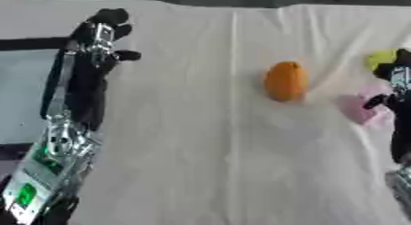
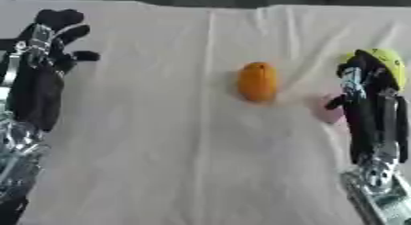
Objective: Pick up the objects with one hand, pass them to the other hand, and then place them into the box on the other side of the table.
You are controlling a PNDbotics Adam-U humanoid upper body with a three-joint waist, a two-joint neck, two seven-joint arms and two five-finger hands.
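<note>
- The orange object [image 2: 258, 81] lies on the white cloth [image 1: 208, 164], just past centre toward 1 o'clock, touching neither hand.
- The left hand [image 1: 100, 33] is raised at 10 o'clock, fingers relaxed, holding nothing.
- The right hand [image 2: 363, 77] at 3 o'clock reaches over a yellow-green object [image 2: 388, 59]; whether its fingers grip it cannot be told.
- A pink object [image 1: 357, 108] lies beside its thumb.

Soft, even light on the pale tabletop [image 1: 208, 164]; both views blurred, with only faint shadows under things.

One orange object [image 1: 286, 81], one yellow [image 2: 388, 61], one pink [image 1: 356, 108]
</note>
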